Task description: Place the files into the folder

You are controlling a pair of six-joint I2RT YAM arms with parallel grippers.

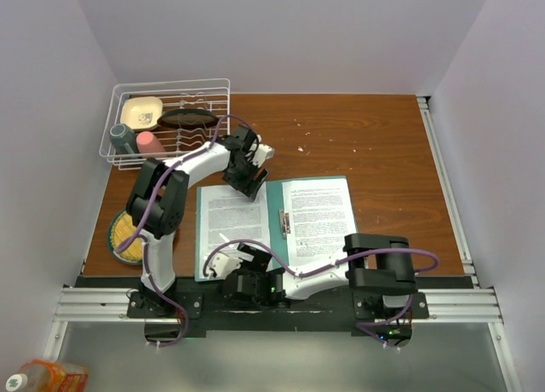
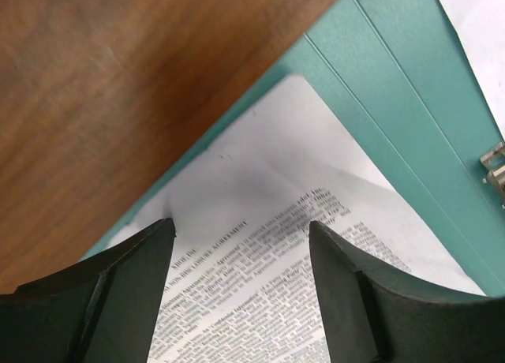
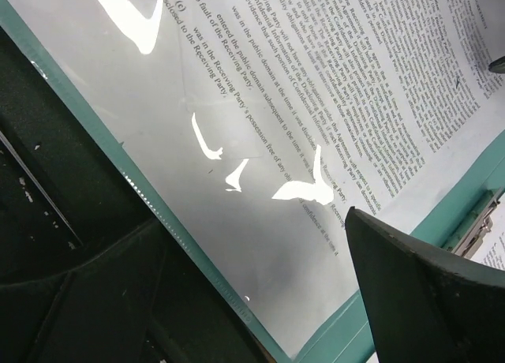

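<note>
- Teal card folder [image 1: 275,206] lies open and flat at the middle of the brown wooden table [image 1: 375,145]. A metal clip [image 1: 285,222] sits at its spine.
- Files rest on both halves: one printed sheet [image 1: 230,230] on the 9 o'clock half, another [image 1: 322,217] on the 3 o'clock half.
- From its base at 7 o'clock, the left arm rises to a raised elbow, then bends toward 1 o'clock and tips its wrist down.
- The left gripper [image 1: 247,183] hangs over the 12 o'clock edge of the left-hand sheet. In its wrist view the claw [image 2: 239,237] stands moderately wide, with the sheet's corner [image 2: 260,189] below the gap and nothing clasped.
- The right arm, based at 5 o'clock, folds low and runs its forearm toward 9 o'clock along the table's near edge.
- The right gripper [image 1: 223,262] sits at the folder's near edge, just left of the spine. In its wrist view the claw [image 3: 252,221] is spread fully wide over the sheet's glare-marked bottom margin [image 3: 316,102], gripping nothing.
- A white wire dish rack [image 1: 170,83] stands at the table's 10 o'clock corner.
</note>
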